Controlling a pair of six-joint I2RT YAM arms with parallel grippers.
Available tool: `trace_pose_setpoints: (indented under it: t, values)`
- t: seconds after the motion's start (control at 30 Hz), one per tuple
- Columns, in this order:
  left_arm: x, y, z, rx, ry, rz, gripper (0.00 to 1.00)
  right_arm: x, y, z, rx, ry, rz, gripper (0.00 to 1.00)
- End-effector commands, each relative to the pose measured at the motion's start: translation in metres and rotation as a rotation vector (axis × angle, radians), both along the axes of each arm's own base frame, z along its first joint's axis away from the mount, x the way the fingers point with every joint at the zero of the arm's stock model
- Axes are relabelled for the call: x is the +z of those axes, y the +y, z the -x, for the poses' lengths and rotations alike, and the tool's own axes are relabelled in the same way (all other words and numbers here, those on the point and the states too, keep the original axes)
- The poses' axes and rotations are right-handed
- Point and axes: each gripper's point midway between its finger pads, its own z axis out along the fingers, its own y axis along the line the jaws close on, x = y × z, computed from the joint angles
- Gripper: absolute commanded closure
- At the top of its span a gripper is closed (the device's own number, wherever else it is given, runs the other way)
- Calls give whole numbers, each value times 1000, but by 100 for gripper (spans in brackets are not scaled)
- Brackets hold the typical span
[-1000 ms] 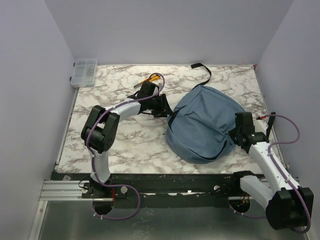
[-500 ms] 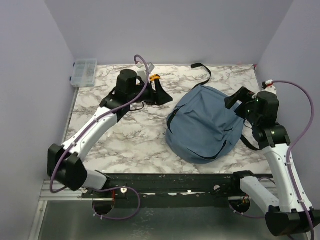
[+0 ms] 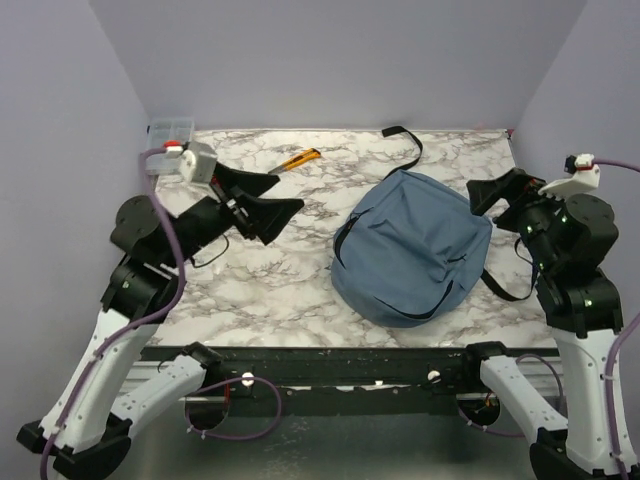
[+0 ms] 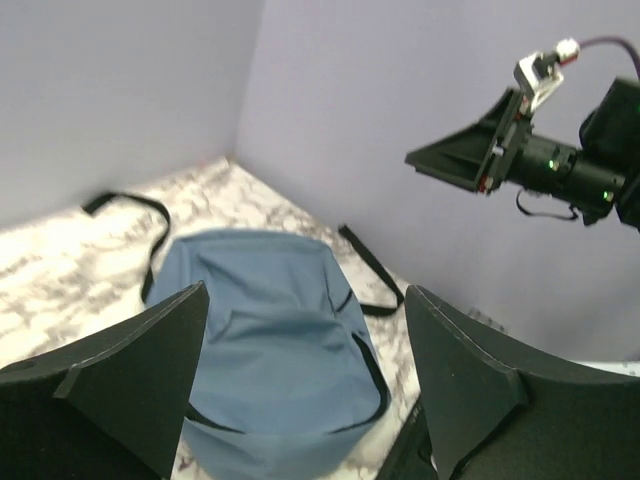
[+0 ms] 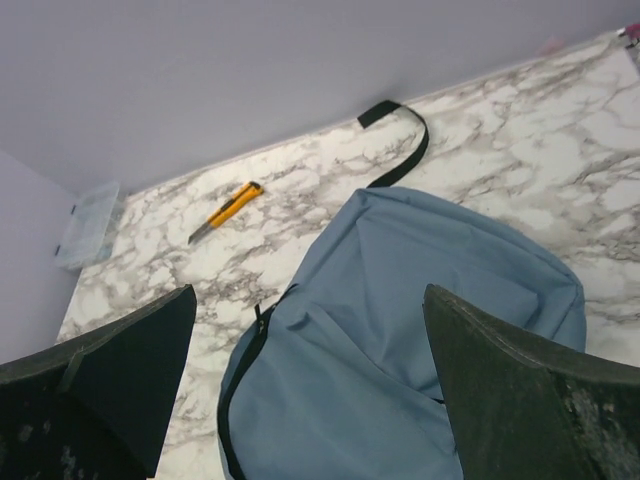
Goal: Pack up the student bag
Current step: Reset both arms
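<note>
The student bag (image 3: 410, 250) is a dusty-blue backpack lying flat right of the table's middle, its dark zipper lines closed as far as I can see. One black strap (image 3: 408, 143) trails toward the back wall. My left gripper (image 3: 292, 190) hovers raised to the left of the bag, open and empty. In the left wrist view the bag (image 4: 270, 330) shows between the spread fingers (image 4: 120, 380). My right gripper (image 3: 485, 200) hangs above the bag's right edge, also open and empty. The right wrist view looks down on the bag (image 5: 400, 340).
A yellow utility knife (image 3: 300, 158) lies on the marble top behind the left gripper, and it also appears in the right wrist view (image 5: 225, 212). A clear plastic box (image 3: 170, 132) sits in the back left corner. Purple walls close in on three sides.
Both arms have lifted up and drawn back from the bag. The right gripper has gone from nearly shut at the bag's right side to wide open; the left has opened wider.
</note>
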Motion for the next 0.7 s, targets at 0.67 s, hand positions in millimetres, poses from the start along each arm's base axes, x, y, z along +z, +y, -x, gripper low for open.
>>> trace_pose_setpoints:
  t: [0.67]
  values:
    - [60, 77, 13, 366, -257, 27, 9, 25, -67, 23, -369, -114, 25, 0]
